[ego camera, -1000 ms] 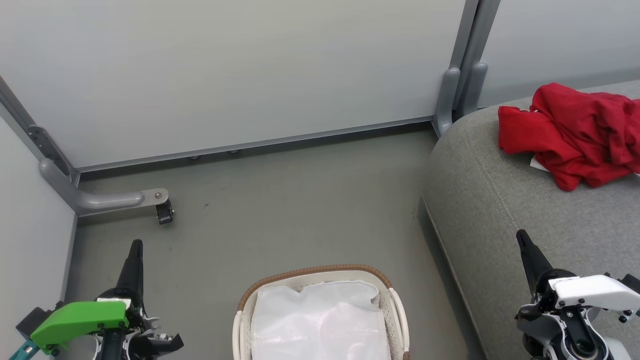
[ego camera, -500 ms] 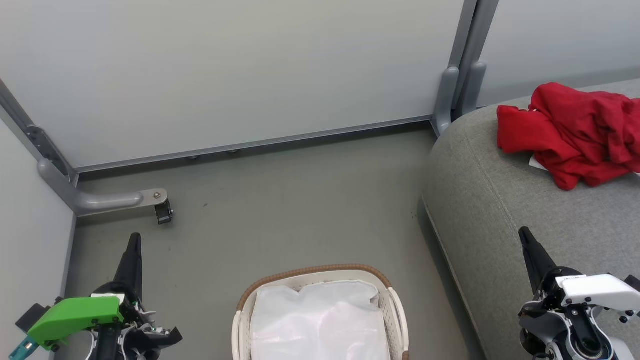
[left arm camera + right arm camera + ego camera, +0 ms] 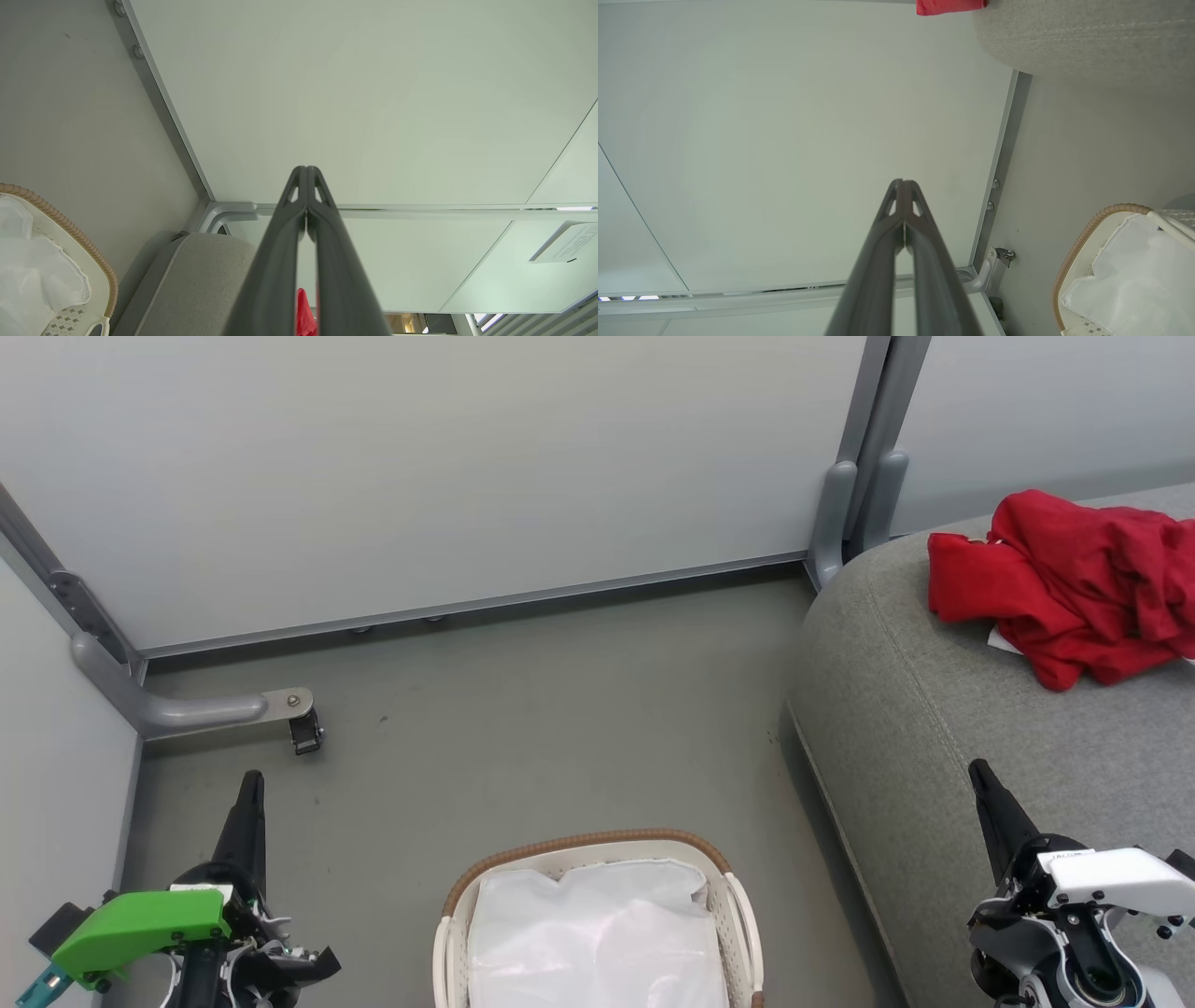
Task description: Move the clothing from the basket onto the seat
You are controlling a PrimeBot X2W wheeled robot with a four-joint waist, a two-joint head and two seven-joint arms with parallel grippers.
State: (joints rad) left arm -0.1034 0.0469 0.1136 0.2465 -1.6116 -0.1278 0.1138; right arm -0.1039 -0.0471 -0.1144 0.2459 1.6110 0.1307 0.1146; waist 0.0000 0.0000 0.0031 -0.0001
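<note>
The red clothing (image 3: 1064, 588) lies in a crumpled heap on top of the grey sofa seat (image 3: 934, 737), near the seat's far rounded corner at the right of the head view. A white patch (image 3: 1003, 641) peeks out at the heap's lower edge. Well apart from the heap, the white basket (image 3: 583, 841) stands on the grey floor (image 3: 523, 728) at the bottom middle of that view, near the seat's front edge. Its brown woven rim curves around a rumpled white liner (image 3: 597, 943).

The left gripper (image 3: 251, 777) hangs over the floor to the left of the basket and points toward the pale wall panel (image 3: 448, 467). In the left wrist view its jaws are pressed together with the tips touching, and they hold nothing. A sliver of the clothing (image 3: 303, 312) shows through the narrow slit lower down between them, and the basket's rim (image 3: 70, 228) curves in at the left.

The right gripper (image 3: 977, 770) shows against the seat's front part, clear of the clothing, and points the same way. In the right wrist view its jaws likewise meet at the tips and grip nothing. The seat (image 3: 1087, 42) and an edge of the clothing (image 3: 950, 6) lie along the top of that view, and the basket (image 3: 1080, 242) sits at the lower right.

A small black caster (image 3: 306, 733) on a grey metal foot rests on the floor near the left wall.
</note>
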